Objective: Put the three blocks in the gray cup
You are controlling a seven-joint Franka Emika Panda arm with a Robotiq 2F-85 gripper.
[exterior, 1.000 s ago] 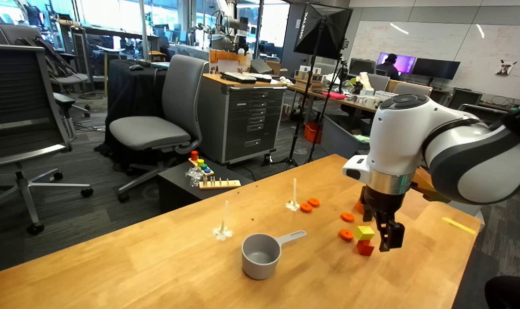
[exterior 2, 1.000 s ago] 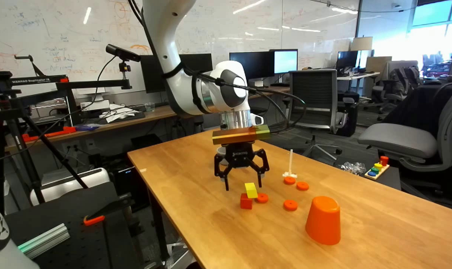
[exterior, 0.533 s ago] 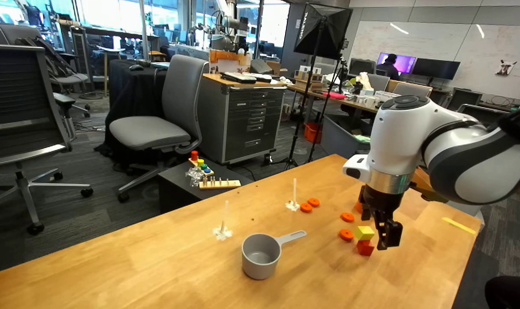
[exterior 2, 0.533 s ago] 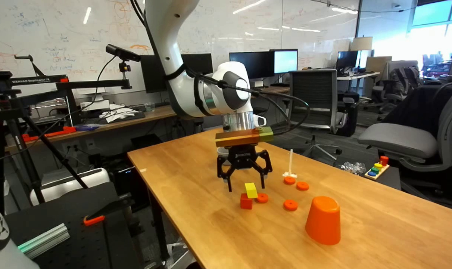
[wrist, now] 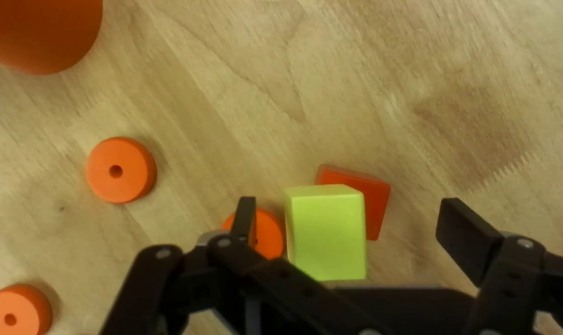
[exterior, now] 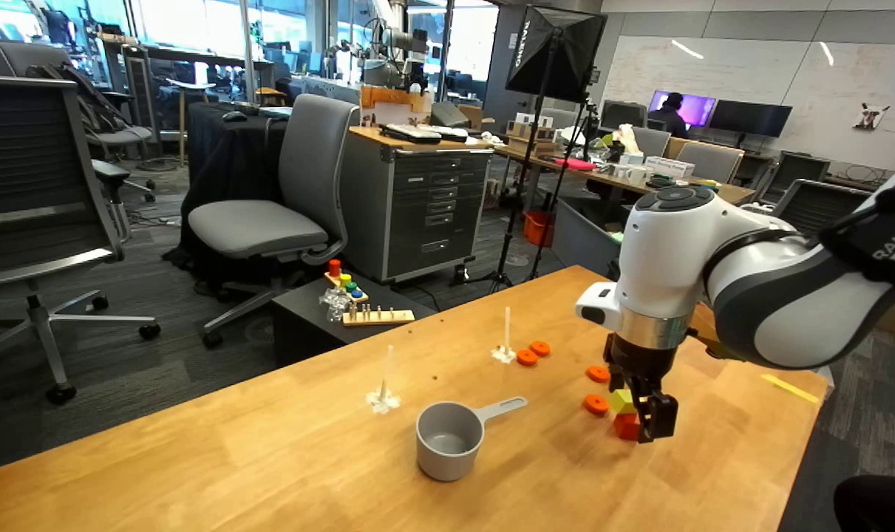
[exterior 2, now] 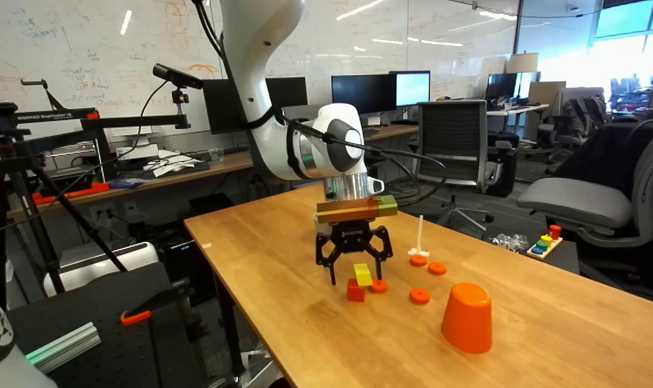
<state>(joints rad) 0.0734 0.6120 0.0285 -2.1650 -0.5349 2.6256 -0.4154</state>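
Well, in the wrist view, the claw (wrist: 346,218) covers part of an orange ring (wrist: 271,232), and the orange tub (wrist: 39,32) is cut off at the far left. The yellow block (wrist: 327,237) hides some of the red block (wrist: 376,202). In an exterior view, one finger (exterior: 661,420) covers the right edge of both blocks. In an exterior view, most of the gray cup (exterior 2: 323,227) is behind the claw.

The yellow block looks like it sits on the red one, off to one side. The claw is spread wide, with a finger on each side of the yellow block and a gap next to each. It is close to the table (exterior: 307,443). In an exterior view, the cup (exterior: 447,462) stands upright to the left, well apart from the blocks, and its handle (exterior: 502,408) points right.

Four rings lie flat on the table. One lies just beside the blocks, in the way on that side; I cannot tell if it touches them. Two sticks (exterior: 507,330) stand up farther off. In an exterior view, the tub (exterior 2: 466,323) stands wide end down, near and right.
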